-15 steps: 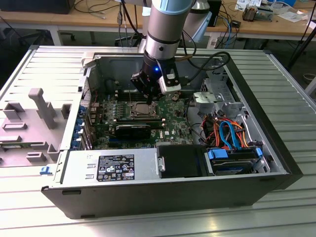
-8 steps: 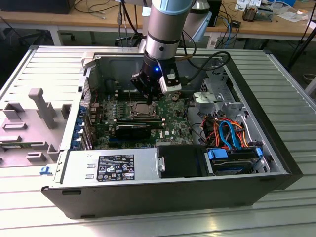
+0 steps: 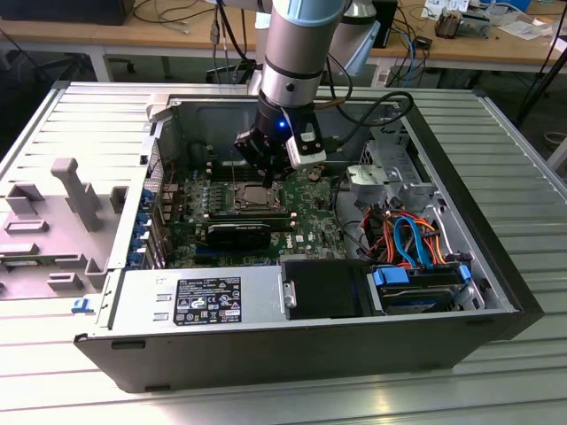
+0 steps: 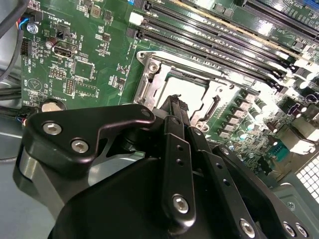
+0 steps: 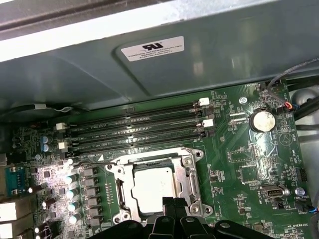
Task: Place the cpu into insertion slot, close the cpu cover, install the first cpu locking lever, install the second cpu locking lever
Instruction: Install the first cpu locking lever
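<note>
The cpu [image 5: 154, 186] sits in the slot [image 5: 119, 172] mid-motherboard, cover [image 5: 191, 175] closed over it. The gripper [image 5: 174, 208], fingers pressed together, hovers at the socket's edge. Judged: press a lever down steadily, hooking it fully under its catch

Open computer case [image 3: 496, 266] lying on a slatted table [image 3: 53, 372]. Inside the case, motherboard [image 3: 306, 208] flat on the floor. Landmark: the insertion slot [image 3: 255, 193], near the motherboard's middle. In the slot, the cpu [image 5: 155, 189]; over it, the cpu cover [image 5: 192, 172], framing the chip. Directly above the slot, the gripper [image 3: 270, 173], fingertips just over one edge of the cover in both wrist views. Beside the slot, memory slots [image 5: 134, 129] in parallel rows. Toward the exterior view's right of the slot, cable bundle [image 3: 407, 235]. In front of the slot, black expansion card; at the front right, drive [image 3: 416, 288].
</note>
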### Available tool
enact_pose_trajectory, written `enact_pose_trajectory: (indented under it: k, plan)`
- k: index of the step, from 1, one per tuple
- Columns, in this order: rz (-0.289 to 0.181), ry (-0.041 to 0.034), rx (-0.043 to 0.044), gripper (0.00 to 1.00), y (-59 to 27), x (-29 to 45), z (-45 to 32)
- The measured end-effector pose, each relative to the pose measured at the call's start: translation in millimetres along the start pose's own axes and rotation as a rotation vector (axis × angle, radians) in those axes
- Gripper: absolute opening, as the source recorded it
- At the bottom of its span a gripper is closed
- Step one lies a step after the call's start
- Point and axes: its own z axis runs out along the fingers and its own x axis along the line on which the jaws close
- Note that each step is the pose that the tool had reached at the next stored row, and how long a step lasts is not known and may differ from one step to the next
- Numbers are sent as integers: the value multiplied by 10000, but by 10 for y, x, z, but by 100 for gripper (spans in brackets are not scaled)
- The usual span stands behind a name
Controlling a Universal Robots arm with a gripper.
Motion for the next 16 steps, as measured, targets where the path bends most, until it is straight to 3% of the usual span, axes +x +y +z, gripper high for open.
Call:
enact_pose_trajectory:
  k: [16]
  plan:
    - [-288, 9, 29, 11, -1, 0, 0]
